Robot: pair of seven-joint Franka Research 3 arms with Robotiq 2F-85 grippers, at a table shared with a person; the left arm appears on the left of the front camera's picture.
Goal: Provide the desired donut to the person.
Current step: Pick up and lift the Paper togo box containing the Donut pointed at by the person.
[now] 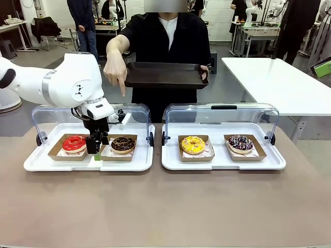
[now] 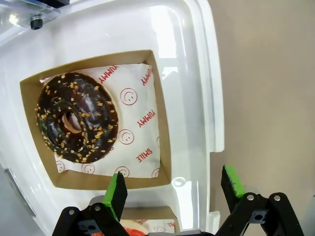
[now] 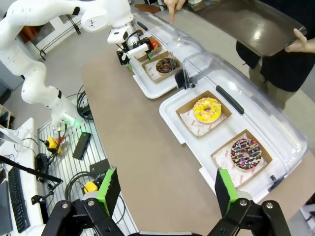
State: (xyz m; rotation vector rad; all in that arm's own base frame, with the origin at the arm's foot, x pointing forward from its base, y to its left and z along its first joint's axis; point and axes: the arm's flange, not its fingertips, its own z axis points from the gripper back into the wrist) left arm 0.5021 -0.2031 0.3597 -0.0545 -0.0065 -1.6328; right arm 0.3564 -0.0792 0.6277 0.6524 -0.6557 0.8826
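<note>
Table [image 1: 165,206], long and brown, spans the whole scene, and across it stands the person [image 1: 170,36], holding a dark serving tray [image 1: 165,75] with one hand while the other hand [image 1: 115,70] points an index finger downward, roughly over the chocolate donut [image 1: 123,143]. Two white trays sit side by side, clear lids raised behind them. The left tray [image 1: 36,161] holds a red donut [image 1: 74,143] and the chocolate donut in cardboard boats; the right tray [image 1: 222,164] holds a yellow donut [image 1: 193,144] and a sprinkled donut [image 1: 241,142]. The left gripper [image 1: 96,152] hangs low between the two boats, fingers apart, holding nothing. The right gripper [image 3: 165,184] hovers high above the table, likewise spread and empty.
</note>
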